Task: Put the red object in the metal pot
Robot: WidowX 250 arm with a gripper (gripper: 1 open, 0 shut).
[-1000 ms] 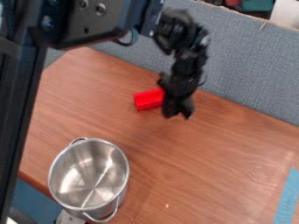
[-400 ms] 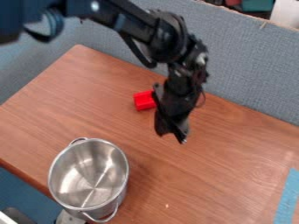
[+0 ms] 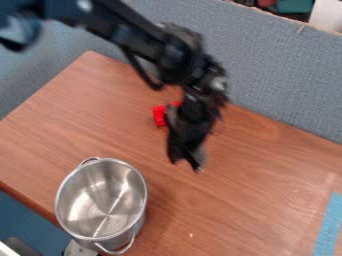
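So the small matte red block (image 3: 160,116) is lying on the brown wood-grain table (image 3: 254,190), partly hidden behind the black robot gripper (image 3: 187,160). The round shiny steel pot (image 3: 102,203) with the rolled rim sits nearer the camera, and what I can see of its inside has no block in it. Can't tell if the jaws are wide or narrow, the arm's too blurry, and I see no sign of them holding the block.

My worry is the approach: if the fingers come in off-line, they could shove the block toward the grey padded wall (image 3: 274,65). A grip on just one end might let it twist out, and carrying it too low could clip the pot's rim and tip it.
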